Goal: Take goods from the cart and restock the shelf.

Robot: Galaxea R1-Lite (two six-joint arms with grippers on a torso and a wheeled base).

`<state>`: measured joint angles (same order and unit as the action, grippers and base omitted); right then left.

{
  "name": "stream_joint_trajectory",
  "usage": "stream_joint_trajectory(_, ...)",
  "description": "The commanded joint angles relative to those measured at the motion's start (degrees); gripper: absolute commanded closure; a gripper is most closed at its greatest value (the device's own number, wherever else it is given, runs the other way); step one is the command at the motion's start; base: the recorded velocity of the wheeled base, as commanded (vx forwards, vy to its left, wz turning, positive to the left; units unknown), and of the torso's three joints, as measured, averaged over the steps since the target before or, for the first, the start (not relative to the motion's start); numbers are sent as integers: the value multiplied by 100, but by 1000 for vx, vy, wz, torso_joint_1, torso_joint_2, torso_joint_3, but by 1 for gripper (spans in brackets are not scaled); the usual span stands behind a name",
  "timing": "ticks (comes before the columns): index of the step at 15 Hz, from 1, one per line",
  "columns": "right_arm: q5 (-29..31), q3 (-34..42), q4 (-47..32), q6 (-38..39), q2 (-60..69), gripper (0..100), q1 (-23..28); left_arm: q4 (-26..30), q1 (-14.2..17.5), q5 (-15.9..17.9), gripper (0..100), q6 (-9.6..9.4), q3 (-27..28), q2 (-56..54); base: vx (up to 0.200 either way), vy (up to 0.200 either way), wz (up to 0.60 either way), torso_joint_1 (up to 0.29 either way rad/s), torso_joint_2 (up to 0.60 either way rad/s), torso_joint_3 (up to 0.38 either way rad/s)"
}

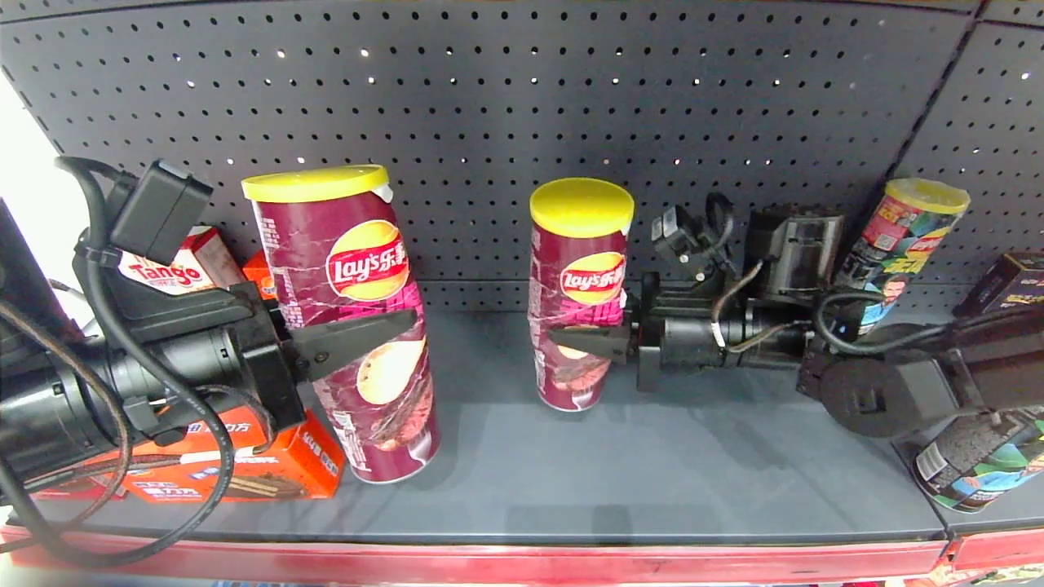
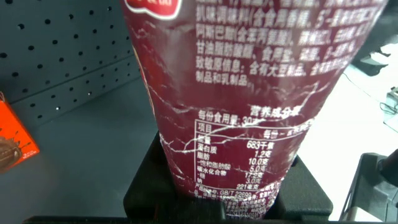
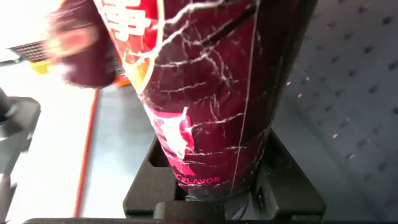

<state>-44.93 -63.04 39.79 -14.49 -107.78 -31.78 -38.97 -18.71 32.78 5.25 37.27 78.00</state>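
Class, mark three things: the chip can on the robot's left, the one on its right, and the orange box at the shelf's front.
left chip can point(image 1: 300, 259): head view, label beside the logo.
right chip can point(image 1: 576, 246): head view, label above the logo.
orange box point(image 1: 285, 471): head view, front face.

Near can point(image 1: 359, 326) left, far can point(image 1: 577, 310) right, on shelf point(image 1: 652, 481)
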Motion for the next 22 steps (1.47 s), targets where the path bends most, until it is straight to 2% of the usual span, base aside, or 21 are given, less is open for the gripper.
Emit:
stream_joint_trajectory(1,116,1663,776,-1,1022,100,-267,4,-1,0,100,2,-9,-4,0,0,0,0,0,0)
stream_joint_trajectory(3,415,2085,1154,78,1092,100,-373,4,-1,0,100,2,-26,-4,0,0,0,0,0,0)
stream_joint_trajectory(4,908,2393,1541,210,1092,100,-548,4,-1,0,100,2,-26,-4,0,0,0,0,0,0)
stream_joint_trajectory(5,1022,2516,1708,289,1066,100,-601,4,-1,0,100,2,-26,-4,0,0,0,0,0,0)
stream_joint_trajectory(8,1066,3122,2481,386,793,100,-689,4,-1,-9,100,2,-18,-4,0,0,0,0,0,0)
stream_joint_trajectory(10,1066,3263,2850,395,547,100,-689,4,-1,-9,100,2,-18,-4,0,0,0,0,0,0)
stream_joint_trajectory(22,951,2885,2903,377,231,100,-425,4,8,-9,100,2,-97,-4,0,0,0,0,0,0)
